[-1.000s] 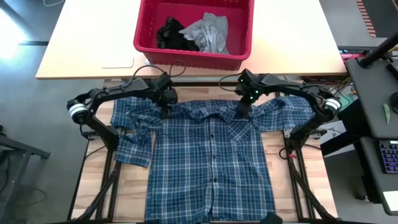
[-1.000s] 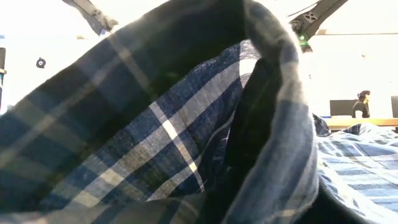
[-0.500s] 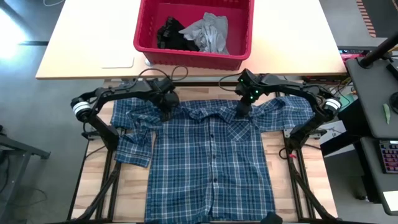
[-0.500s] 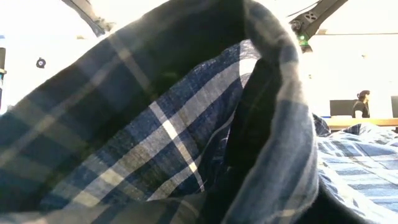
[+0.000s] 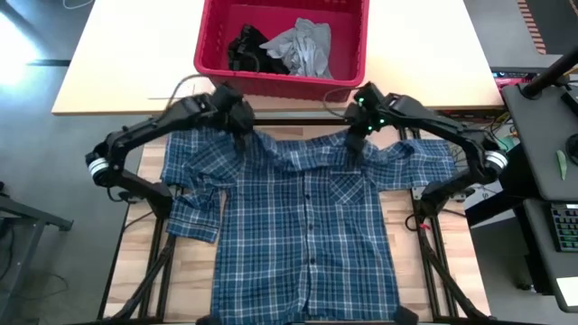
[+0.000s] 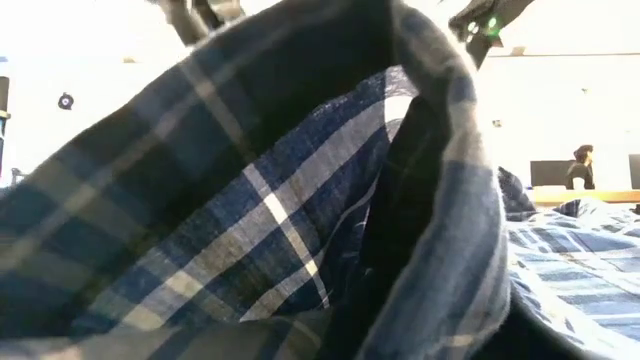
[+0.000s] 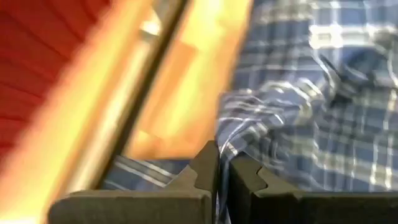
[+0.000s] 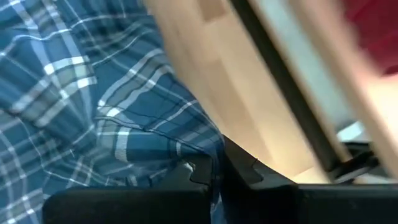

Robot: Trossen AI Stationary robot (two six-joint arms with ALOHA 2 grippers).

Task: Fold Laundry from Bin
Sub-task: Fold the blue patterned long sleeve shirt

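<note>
The blue-and-white plaid shirt point(image 5: 307, 226) lies front up on the wooden table point(image 5: 135, 253), collar toward the far edge, hem at the near edge. My left gripper point(image 5: 242, 135) is shut on its right shoulder. My right gripper point(image 5: 358, 144) is shut on its left shoulder. Behind the table stands the red bin point(image 5: 209, 56), holding a small black garment point(image 5: 246, 50) and a light grey T-shirt point(image 5: 305, 47). In the low view the shirt point(image 6: 250, 220) fills most of the picture. My left gripper pinches a raised fold of the shirt's shoulder point(image 7: 225, 144) between its two fingers, slanting down from the far left. That shoulder is lifted off the table; the body lies flat. My right gripper pinches a bunched fold at the other shoulder point(image 8: 186, 152) between its two fingers, slanting down from the far right. The cloth there is raised, and the rest stays on the table.
The bin stands on a lighter table point(image 5: 117, 72) just beyond the wooden one. The shirt's right sleeve point(image 5: 194, 212) lies folded beside the body. Bare wood shows on both sides of the shirt. A desk with a keyboard point(image 5: 564, 226) stands at the right.
Both grippers have risen and drawn a little toward the far edge, and both have tipped. The shirt's two shoulders have come up off the table with them, while the body and hem stay flat where they were.
</note>
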